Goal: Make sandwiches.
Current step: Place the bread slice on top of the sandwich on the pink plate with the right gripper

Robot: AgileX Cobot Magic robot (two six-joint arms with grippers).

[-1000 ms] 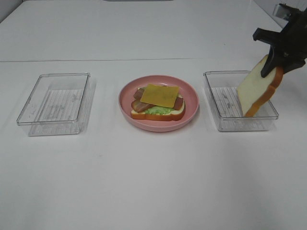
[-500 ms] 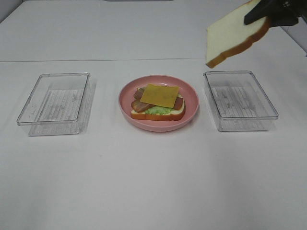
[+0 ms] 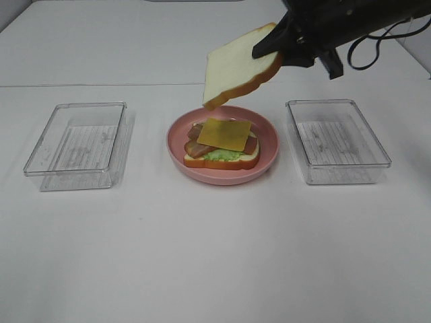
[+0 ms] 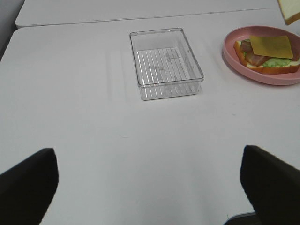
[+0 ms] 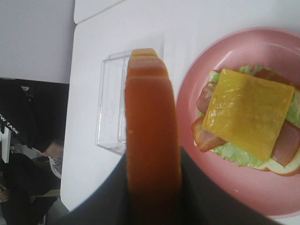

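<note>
Right claw [image 3: 279, 48]: pressed onto the crust edge of a bread slice [image 3: 236, 67], pinching it. Slice hangs in the air, tilted, white face toward the camera in the high view, lower corner pointing down toward the far rim of the pink plate [image 3: 269, 151]. Not touching anything below. In the right wrist view the orange-brown crust runs straight out from between the dark fingers [image 5: 105, 197], edge-on.

Below the slice: open sandwich [image 3: 222, 145] on the plate. Bottom bread slice, green lettuce [image 3: 225, 156] showing at the near edge, reddish-brown bacon strips [image 3: 195, 145] sticking out on the left, yellow cheese square [image 3: 224, 134] on top, turned a little askew.

Plate sits mid-table [image 3: 215, 256], between two clear plastic trays: right tray [image 3: 337, 141] near the plate under the right arm, left tray [image 3: 77, 145] well apart on the other side.

Left claw [image 4: 150, 187]: spread wide, holding nothing; both dark fingertips [image 4: 28, 185] frame bare table, short of the left tray.
</note>
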